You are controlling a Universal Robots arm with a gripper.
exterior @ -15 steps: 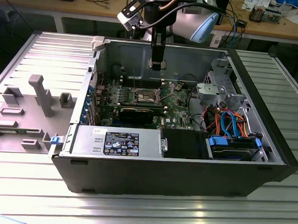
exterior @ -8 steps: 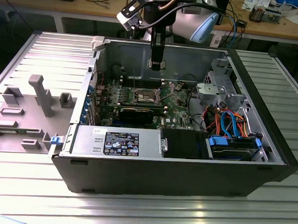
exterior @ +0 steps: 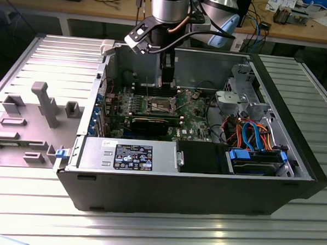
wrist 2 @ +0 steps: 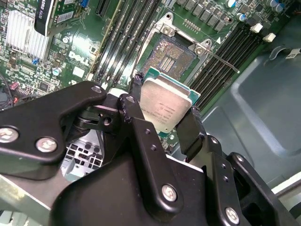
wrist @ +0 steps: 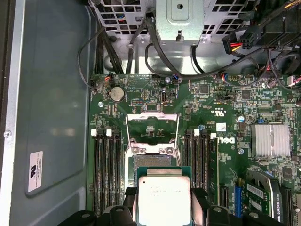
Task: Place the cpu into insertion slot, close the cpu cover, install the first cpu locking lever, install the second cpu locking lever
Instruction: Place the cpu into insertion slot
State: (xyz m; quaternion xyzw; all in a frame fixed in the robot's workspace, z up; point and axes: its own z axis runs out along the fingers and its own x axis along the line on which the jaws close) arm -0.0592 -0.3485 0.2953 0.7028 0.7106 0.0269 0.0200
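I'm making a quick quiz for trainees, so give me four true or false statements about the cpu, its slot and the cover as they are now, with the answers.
1. The pincer is shut on the cpu. True.
2. The cpu lies seated in the insertion slot. False: the slot is bare and the cpu is held clear of it.
3. The cpu cover is folded shut over the slot. False: it stands open.
4. Long black memory slots flank the insertion slot on both sides. True.
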